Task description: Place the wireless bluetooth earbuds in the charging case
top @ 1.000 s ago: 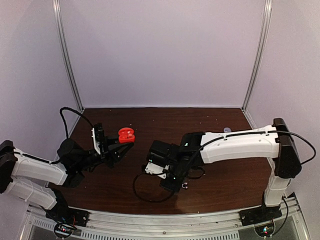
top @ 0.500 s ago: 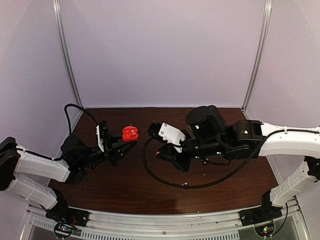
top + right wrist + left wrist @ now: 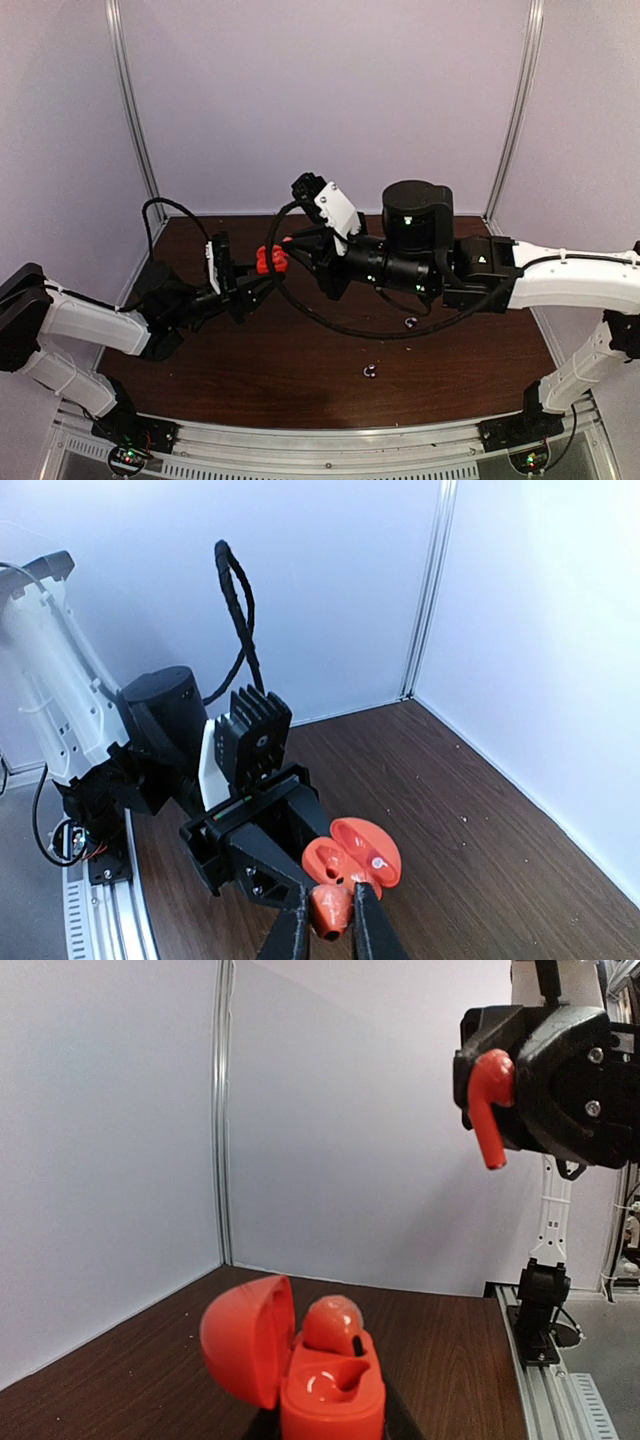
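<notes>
while the left pincer (image 3: 264,277) grips the case (image 3: 330,1405) holding one earbud (image 3: 333,1325), the right pincer (image 3: 328,922) pinches another earbud (image 3: 486,1085).

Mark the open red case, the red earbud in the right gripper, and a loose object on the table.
open red case (image 3: 330,1412), left wrist view, front of its base
red earbud (image 3: 487,1125), left wrist view, its hanging stem
loose object (image 3: 370,371), top external view, its curved body
</notes>
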Controlling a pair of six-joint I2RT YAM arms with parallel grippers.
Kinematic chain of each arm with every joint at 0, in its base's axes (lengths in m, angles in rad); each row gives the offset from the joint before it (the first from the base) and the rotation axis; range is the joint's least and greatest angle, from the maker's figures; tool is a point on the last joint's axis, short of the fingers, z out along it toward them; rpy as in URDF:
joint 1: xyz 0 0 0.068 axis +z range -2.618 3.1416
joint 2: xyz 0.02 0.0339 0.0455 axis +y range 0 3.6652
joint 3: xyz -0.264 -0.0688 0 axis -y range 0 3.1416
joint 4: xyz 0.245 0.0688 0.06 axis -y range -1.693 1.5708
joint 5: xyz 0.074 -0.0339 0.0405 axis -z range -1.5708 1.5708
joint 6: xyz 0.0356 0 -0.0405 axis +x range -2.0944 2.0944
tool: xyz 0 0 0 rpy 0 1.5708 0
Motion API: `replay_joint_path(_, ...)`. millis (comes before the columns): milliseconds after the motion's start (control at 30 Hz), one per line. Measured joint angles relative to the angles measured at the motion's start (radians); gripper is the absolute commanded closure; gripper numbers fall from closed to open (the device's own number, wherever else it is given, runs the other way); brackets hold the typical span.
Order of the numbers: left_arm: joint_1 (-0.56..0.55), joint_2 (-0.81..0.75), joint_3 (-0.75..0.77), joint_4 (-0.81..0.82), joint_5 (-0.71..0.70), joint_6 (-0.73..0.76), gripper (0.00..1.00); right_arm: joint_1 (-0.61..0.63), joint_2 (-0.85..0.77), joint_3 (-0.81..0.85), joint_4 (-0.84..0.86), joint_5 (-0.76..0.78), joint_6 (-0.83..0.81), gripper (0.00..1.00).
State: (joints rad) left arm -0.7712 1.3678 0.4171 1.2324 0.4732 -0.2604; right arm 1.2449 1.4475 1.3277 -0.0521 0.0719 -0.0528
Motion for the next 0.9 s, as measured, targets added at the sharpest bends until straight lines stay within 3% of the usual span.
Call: replay_joint_path(900, 0.000, 0.051, 0.017, 0.054, -0.030, -0.078, 1.00, 0.000, 0.166, 0.058, 0.095, 0.113, -0.028, 0.92)
